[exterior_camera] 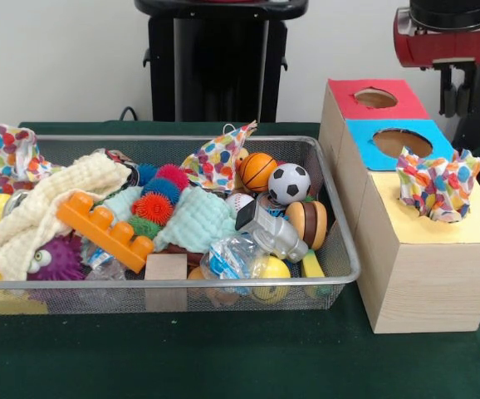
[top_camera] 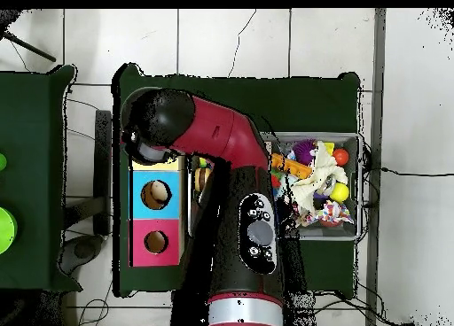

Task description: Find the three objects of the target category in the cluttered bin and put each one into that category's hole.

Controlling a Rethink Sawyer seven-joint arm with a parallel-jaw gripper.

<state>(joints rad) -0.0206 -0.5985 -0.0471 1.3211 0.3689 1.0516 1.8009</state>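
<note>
The wire-mesh bin [exterior_camera: 340, 274] stands on the green table, full of toys; it also shows in the overhead view [top_camera: 356, 188]. One polka-dot cloth [exterior_camera: 14, 154] hangs at its far left corner. A second [exterior_camera: 217, 160] lies at the bin's far middle. A third [exterior_camera: 439, 187] sticks up out of the yellow-surrounded hole [exterior_camera: 477, 223] of the wood-grain box [exterior_camera: 423, 274]. My gripper [exterior_camera: 454, 101] hangs above the box, clear above that cloth and holding nothing. In the overhead view the arm [top_camera: 164, 128] hides the gripper and the yellow hole.
The box also has a red-surrounded hole [exterior_camera: 375, 98] and a blue-surrounded hole [exterior_camera: 402, 143]. The bin holds a cream waffle cloth [exterior_camera: 49, 204], a mint cloth [exterior_camera: 194, 220], an orange brick [exterior_camera: 107, 229], a basketball [exterior_camera: 258, 170], a soccer ball [exterior_camera: 289, 183] and a wood block [exterior_camera: 166, 268].
</note>
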